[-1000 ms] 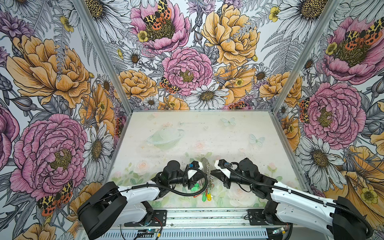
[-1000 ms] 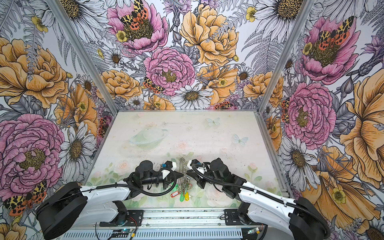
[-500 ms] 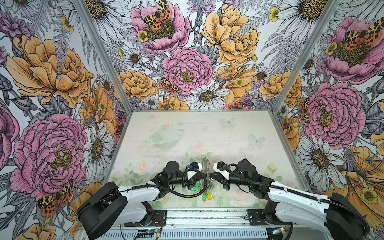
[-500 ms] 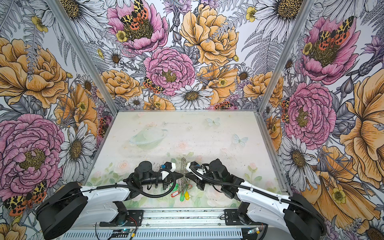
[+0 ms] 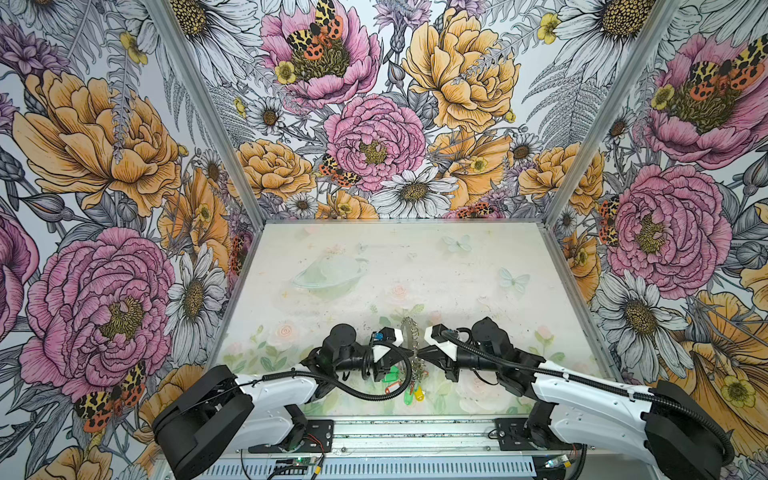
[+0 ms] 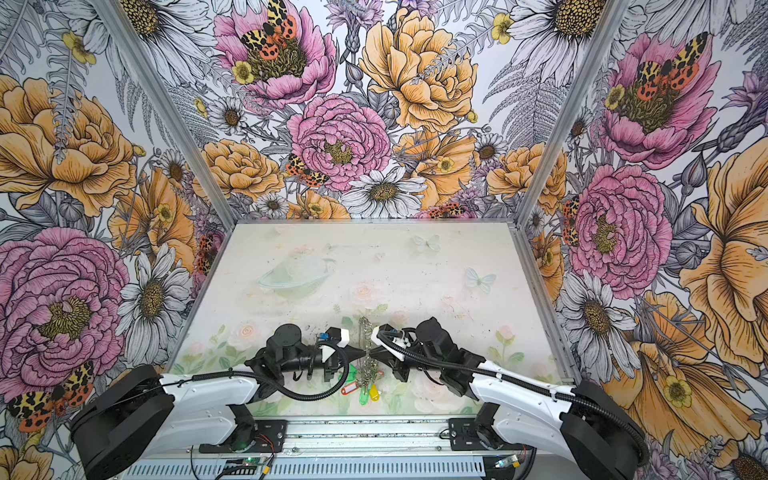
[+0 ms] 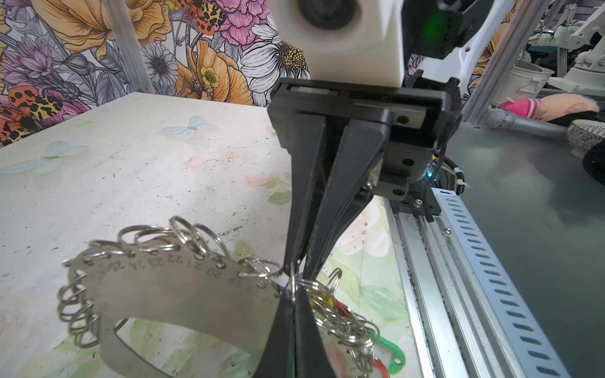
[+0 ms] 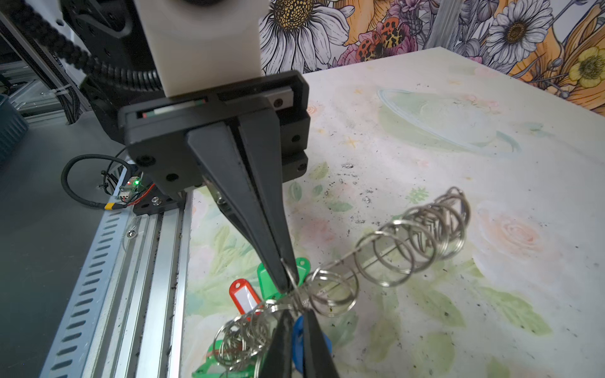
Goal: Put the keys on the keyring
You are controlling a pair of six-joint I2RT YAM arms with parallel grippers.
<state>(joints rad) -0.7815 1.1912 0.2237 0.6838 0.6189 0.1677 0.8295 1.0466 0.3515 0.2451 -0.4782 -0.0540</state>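
The keyring (image 5: 411, 337) (image 6: 365, 332) stands on edge at the near middle of the table, between both arms. In the left wrist view its grey band (image 7: 170, 294) carries numbers and several small wire rings. My left gripper (image 7: 294, 296) (image 5: 408, 355) is shut on one wire ring at the band's edge. My right gripper (image 8: 297, 312) (image 5: 420, 355) meets it tip to tip. Its jaws stand nearly together, with the blue tag of the keys (image 8: 311, 340) showing in the slit and behind them. The metal key itself is hidden.
A bunch of green, red and yellow tags (image 5: 405, 388) (image 6: 362, 390) hangs off the ring's near end onto the table (image 5: 415, 270). The aluminium rail (image 7: 425, 261) (image 8: 157, 261) runs along the front edge just in front of it. Flowered walls close three sides.
The right gripper has edged slightly left toward the keyring. The left gripper and the keyring have hardly moved.
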